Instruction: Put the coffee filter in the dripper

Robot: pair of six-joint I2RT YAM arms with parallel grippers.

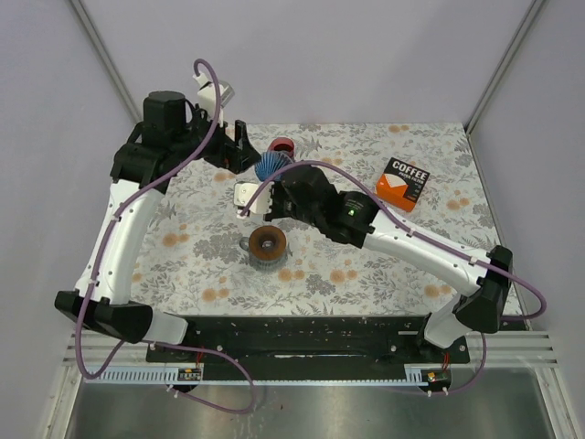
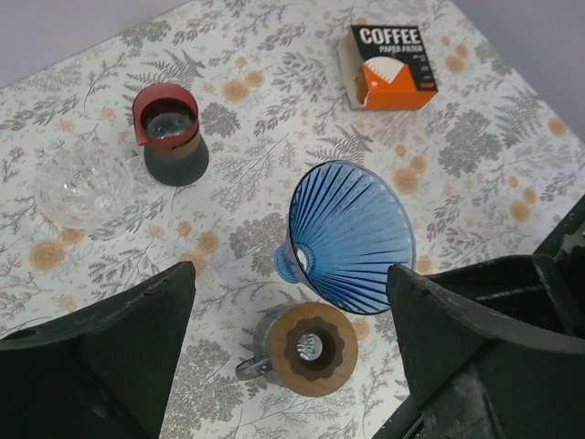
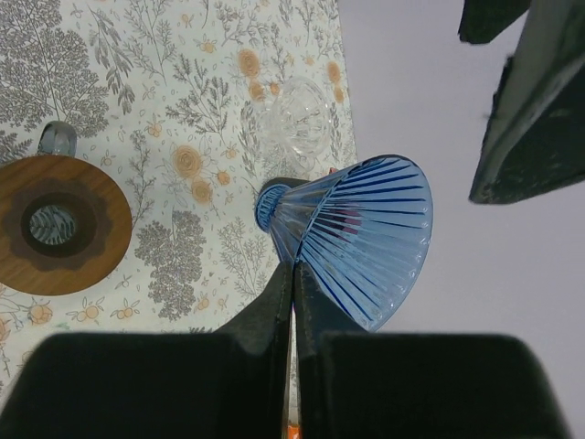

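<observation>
Dripper (image 3: 366, 233) pinched by right gripper (image 3: 293, 283), tilted, mouth toward left gripper (image 2: 291, 271).

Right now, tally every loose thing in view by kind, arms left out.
blue dripper: 1
clear glass bowl: 1
red-rimmed dark cup: 1
wooden-topped stand: 1
orange filter box: 1
Total: 5
</observation>
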